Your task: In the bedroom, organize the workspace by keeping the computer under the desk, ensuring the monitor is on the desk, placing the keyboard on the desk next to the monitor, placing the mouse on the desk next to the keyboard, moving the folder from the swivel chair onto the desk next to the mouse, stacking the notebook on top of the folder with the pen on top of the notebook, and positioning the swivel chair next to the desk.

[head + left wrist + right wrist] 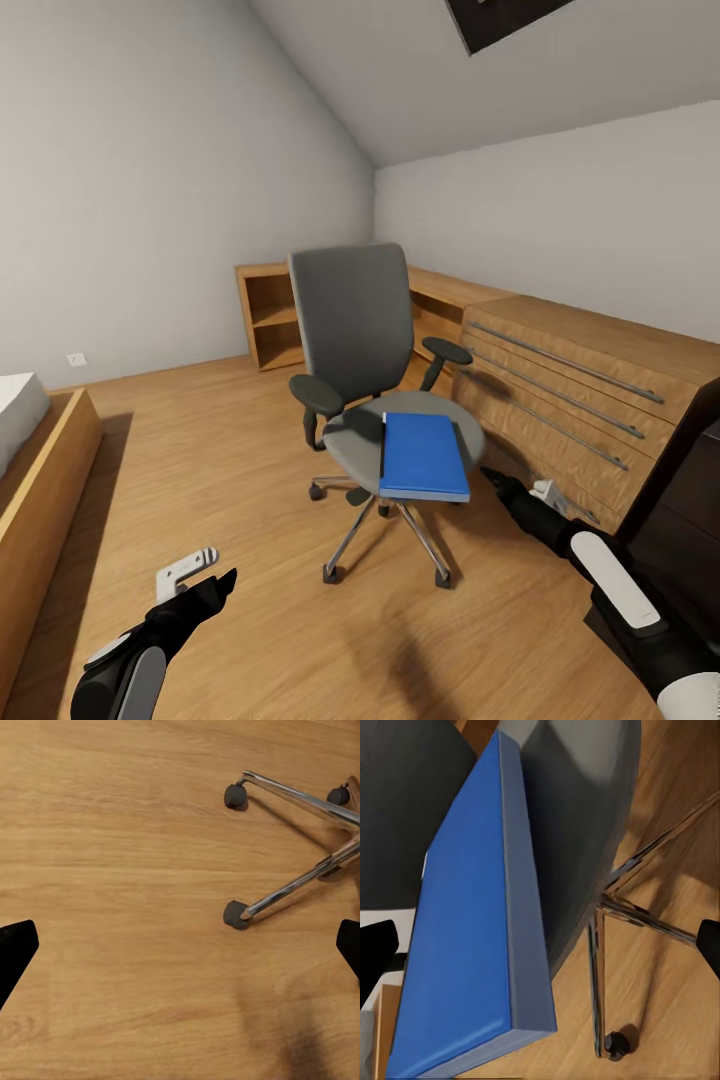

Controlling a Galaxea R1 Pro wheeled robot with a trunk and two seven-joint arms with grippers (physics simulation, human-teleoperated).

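On swivel chair (362, 330) seat: blue folder (424, 456) | looks stiff, light, slick; grip overhanging front edge | right gripper (492, 476) spread, near | left gripper (205, 580) spread, idle

L arm low, bent, gripper (205, 572) w/ jaws spread, aimed downward; R arm stretched fwd, gripper (522, 490) jaws apart, nothing held

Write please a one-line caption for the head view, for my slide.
Blue folder lies on the grey swivel chair seat, right claw open beside it, left claw low over the wood floor.
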